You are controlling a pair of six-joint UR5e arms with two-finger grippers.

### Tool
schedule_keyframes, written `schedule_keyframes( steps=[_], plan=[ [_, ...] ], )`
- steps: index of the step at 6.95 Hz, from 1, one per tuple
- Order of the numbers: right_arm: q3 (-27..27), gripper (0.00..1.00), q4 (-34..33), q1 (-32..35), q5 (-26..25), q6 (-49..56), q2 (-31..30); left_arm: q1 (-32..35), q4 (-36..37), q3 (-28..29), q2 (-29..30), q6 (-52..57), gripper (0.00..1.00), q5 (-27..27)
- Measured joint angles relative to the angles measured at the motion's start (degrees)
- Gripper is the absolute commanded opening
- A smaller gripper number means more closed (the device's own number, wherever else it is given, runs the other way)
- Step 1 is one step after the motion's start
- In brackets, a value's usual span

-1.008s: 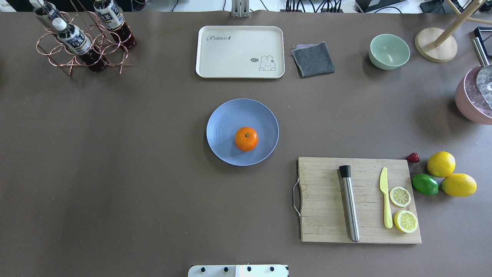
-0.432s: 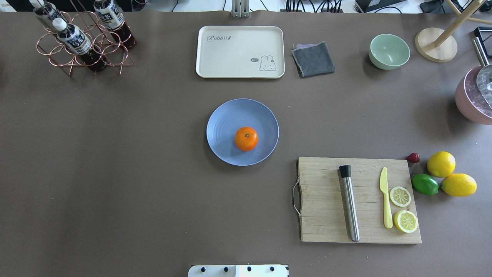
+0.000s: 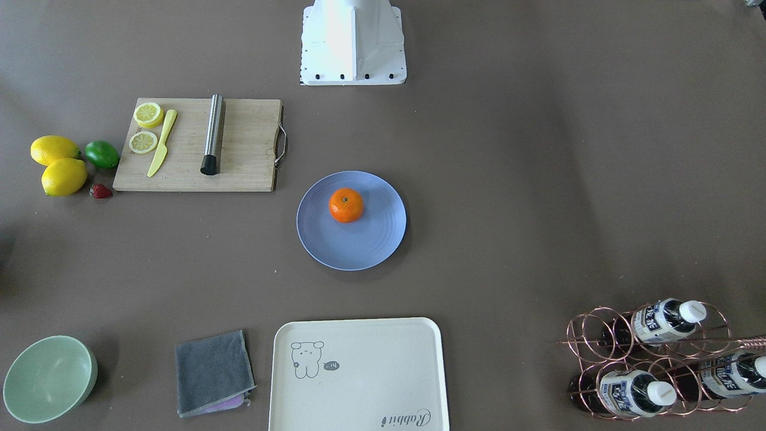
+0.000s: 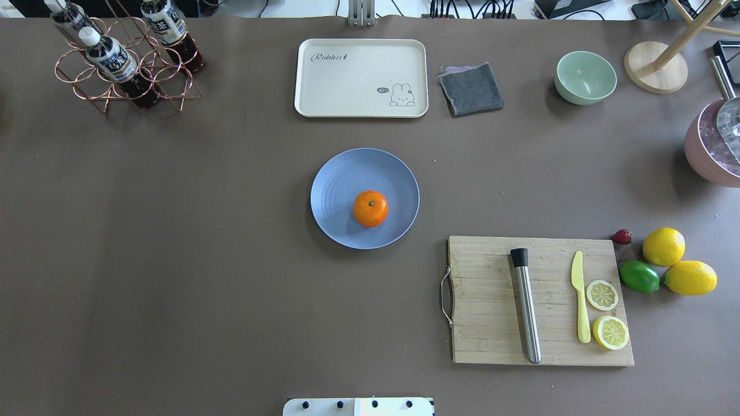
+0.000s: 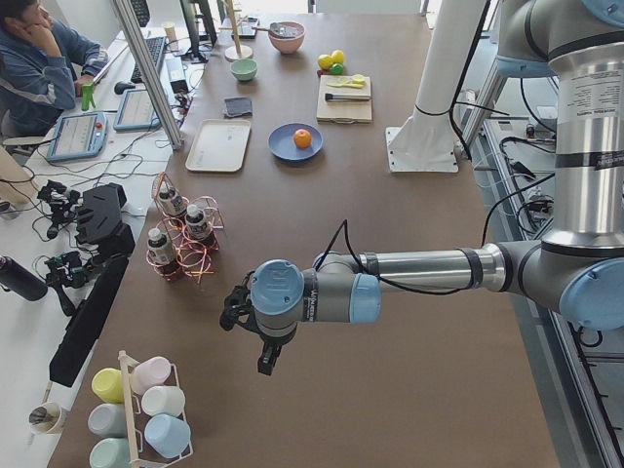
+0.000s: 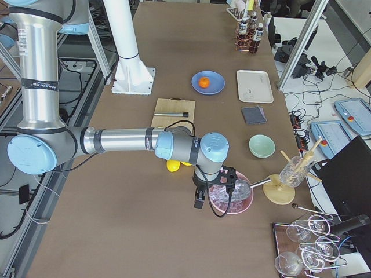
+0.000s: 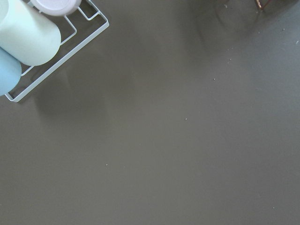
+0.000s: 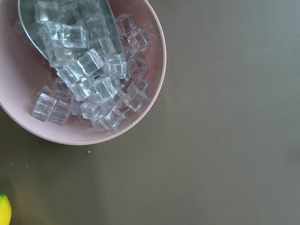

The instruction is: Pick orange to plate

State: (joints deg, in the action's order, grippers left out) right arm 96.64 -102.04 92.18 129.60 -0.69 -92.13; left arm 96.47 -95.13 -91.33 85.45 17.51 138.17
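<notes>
The orange [image 4: 370,208] lies on the pale-blue plate [image 4: 338,196], a little right of its middle and toward the robot; the orange [image 3: 346,205] and plate [image 3: 365,245] show in the front view too. Neither gripper appears in the overhead or front view. My left gripper [image 5: 261,351] hangs over bare table at the far left end, well away from the plate [image 5: 283,148]. My right gripper [image 6: 199,197] is at the right end beside the pink ice bowl [image 6: 232,197]. I cannot tell whether either is open or shut.
A cutting board [image 4: 491,312] with a steel muddler [image 4: 526,306], yellow knife [image 4: 580,300] and lemon slices lies right of the plate. Lemons [image 4: 663,246], a lime [image 4: 639,277], a cream tray [image 4: 361,78], grey cloth [image 4: 471,88], mint bowl [image 4: 585,77] and bottle rack [image 4: 124,63] ring the table.
</notes>
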Motion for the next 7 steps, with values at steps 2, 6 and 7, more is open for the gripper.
schedule_keyframes(
  steps=[2, 6, 7],
  plan=[
    [-0.1, 1.00, 0.0, 0.1, 0.6, 0.0, -0.1, 0.0, 0.1, 0.0, 0.1, 0.0, 0.98, 0.0],
    [-0.1, 1.00, 0.0, 0.1, 2.0, 0.2, -0.5, 0.0, 0.1, -0.2, -0.1, 0.0, 0.98, 0.0],
    [-0.1, 1.00, 0.0, 0.1, 2.0, 0.2, -0.5, 0.0, 0.1, -0.2, -0.2, 0.0, 0.98, 0.0]
  ],
)
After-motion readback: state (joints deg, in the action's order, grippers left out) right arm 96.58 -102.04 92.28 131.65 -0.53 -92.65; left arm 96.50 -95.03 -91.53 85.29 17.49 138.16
